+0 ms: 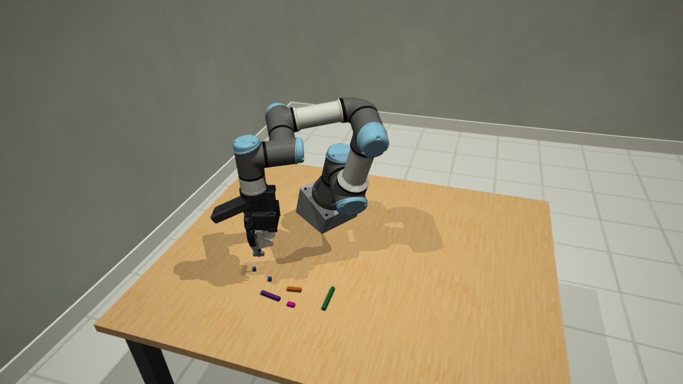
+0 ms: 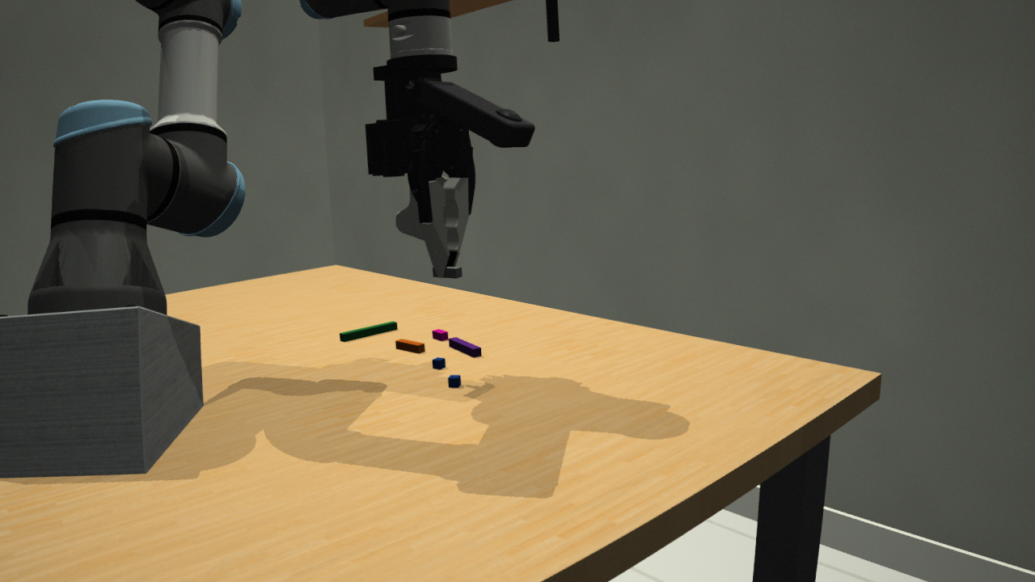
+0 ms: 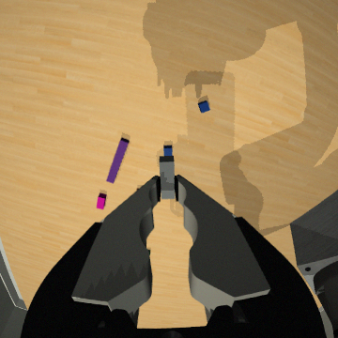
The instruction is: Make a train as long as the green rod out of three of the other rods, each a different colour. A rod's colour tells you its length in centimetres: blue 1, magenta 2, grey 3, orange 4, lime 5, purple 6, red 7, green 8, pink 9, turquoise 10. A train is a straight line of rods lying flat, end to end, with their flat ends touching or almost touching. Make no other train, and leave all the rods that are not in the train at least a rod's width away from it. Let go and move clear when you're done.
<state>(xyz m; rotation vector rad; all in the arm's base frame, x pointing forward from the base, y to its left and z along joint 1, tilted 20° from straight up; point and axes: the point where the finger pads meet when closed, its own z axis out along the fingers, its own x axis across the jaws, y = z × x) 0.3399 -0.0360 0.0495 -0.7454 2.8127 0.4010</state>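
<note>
Since you already have the three-length piece, treat this entry as transport and laying.

Item: grey rod (image 1: 258,254) (image 2: 454,272) (image 3: 167,176), held crosswise at the tips of the hand (image 1: 257,251) (image 2: 448,266) (image 3: 167,177), which is closed narrow on it, above the counter (image 1: 429,296) (image 2: 303,513) (image 3: 56,89).

Companion pieces: orange rod (image 1: 294,289) (image 2: 409,346), lower centre of the top view; one of two blue cubes (image 1: 269,278) (image 2: 438,363) (image 3: 168,150), the other (image 1: 254,269) (image 2: 454,381) (image 3: 203,106) being spare. One, three and four should match the green rod (image 1: 327,298) (image 2: 368,331). No train is laid.

Handling: turn the wrist until grey lies on your chosen line, lower level, and open only once it sits flat. Leave finger room at both flanks; butt end faces gently, without skew.

Caution: keep the line clear of the purple rod (image 1: 270,295) (image 2: 464,347) (image 3: 117,161) and magenta rod (image 1: 291,304) (image 2: 440,335) (image 3: 101,201), low in the top view; a careless descent could nudge the cubes.
</note>
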